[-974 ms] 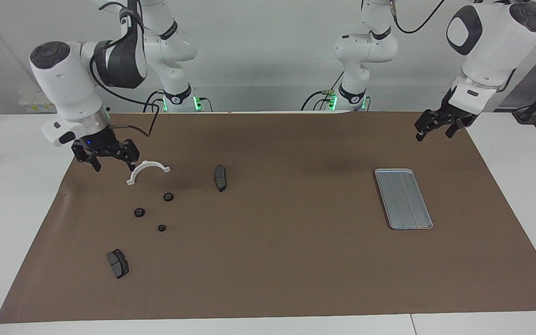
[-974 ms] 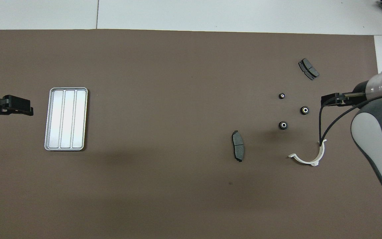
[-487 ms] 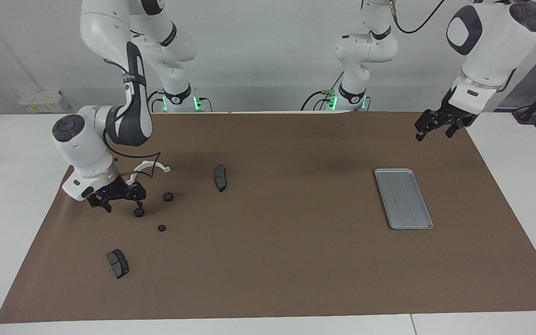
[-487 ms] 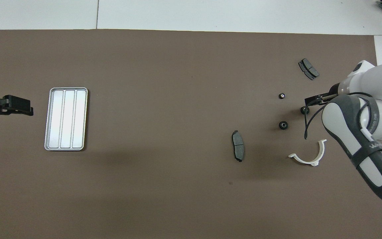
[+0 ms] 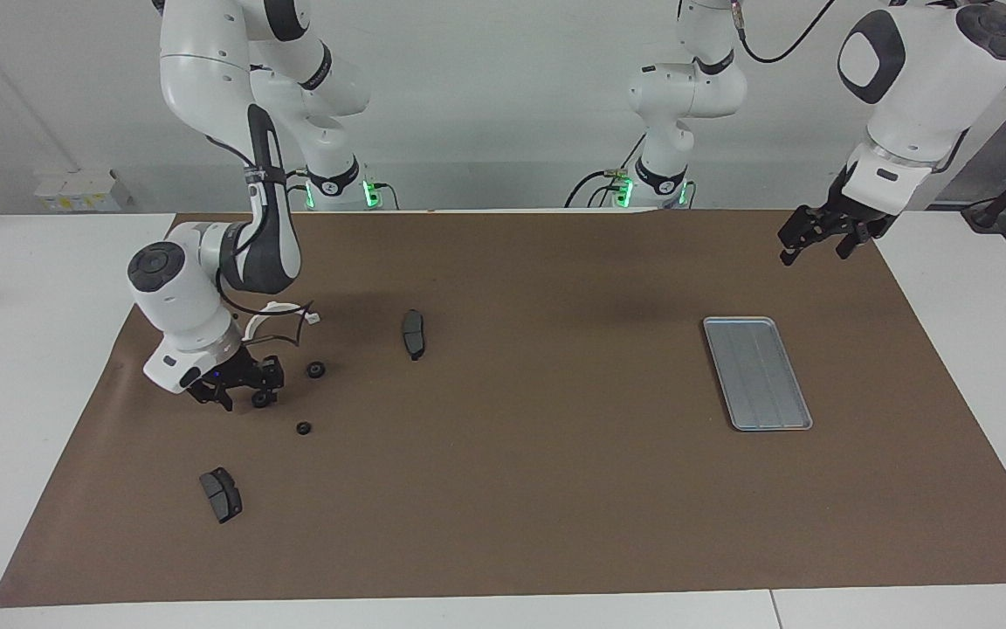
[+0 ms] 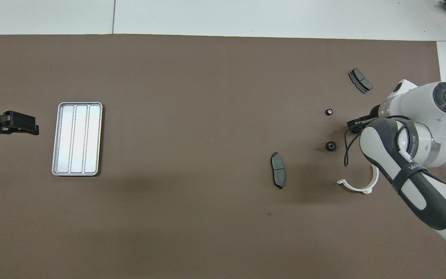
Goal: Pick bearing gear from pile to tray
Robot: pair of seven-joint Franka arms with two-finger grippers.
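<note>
Brown mat; right gripper (image 5: 245,400) jaws astride a gear (image 5: 262,399), left gripper (image 5: 813,245) jaws unclear.

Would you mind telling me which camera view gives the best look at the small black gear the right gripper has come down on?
The facing view: the gear shows at the right gripper tips. In the overhead view the arm's wrist hides the gear almost entirely.

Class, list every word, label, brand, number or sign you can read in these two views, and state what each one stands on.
Right arm's dark forearm band: white lettering, too blurred to read.
Same band in the facing view: small marks, unreadable.
Tray, gears, pads, white bracket: no text visible.
Nothing else can be read.
</note>
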